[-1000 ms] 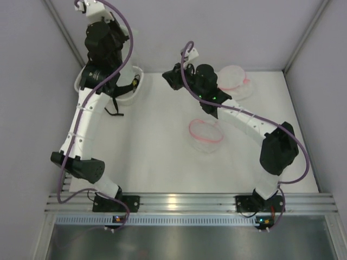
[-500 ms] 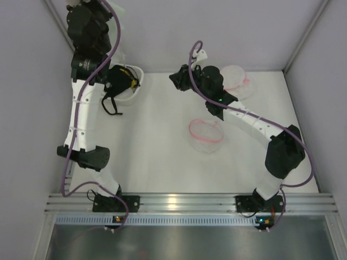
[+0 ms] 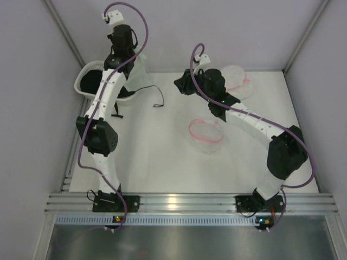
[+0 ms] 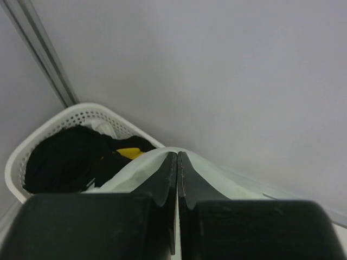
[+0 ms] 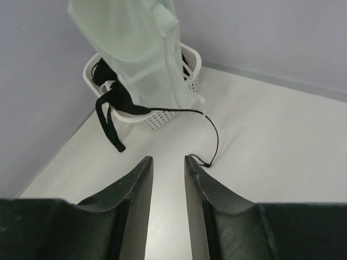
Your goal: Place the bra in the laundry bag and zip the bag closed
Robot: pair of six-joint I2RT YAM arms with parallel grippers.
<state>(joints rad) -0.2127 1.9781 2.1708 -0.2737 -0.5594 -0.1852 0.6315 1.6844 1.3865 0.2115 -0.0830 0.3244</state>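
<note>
The bra (image 5: 135, 43) is a pale, soft garment hanging in the air in front of the basket, with a thin black cord (image 5: 214, 135) trailing from the black things in the basket onto the table. My left gripper (image 4: 178, 154) is shut on the bra's (image 4: 135, 168) top edge, and the fabric drapes over both fingertips. From above, the left gripper (image 3: 132, 53) is high at the back with the bra (image 3: 139, 73) dangling beside the arm. The laundry bag (image 3: 206, 132), mesh with a pink ring, lies on the table's middle. My right gripper (image 3: 180, 84) hovers open and holds nothing, its jaws (image 5: 168, 162) facing the bra.
A white perforated basket (image 3: 85, 80) stands in the back left corner with a black tangle with yellow bits (image 4: 65, 157) inside. A black strap (image 5: 108, 122) hangs over its rim onto the table. A second domed mesh pouch (image 3: 234, 78) sits at the back right. Walls close in on three sides.
My left arm has come down, still holding the pale bra. The right gripper has opened a little and shifted slightly to the right.
</note>
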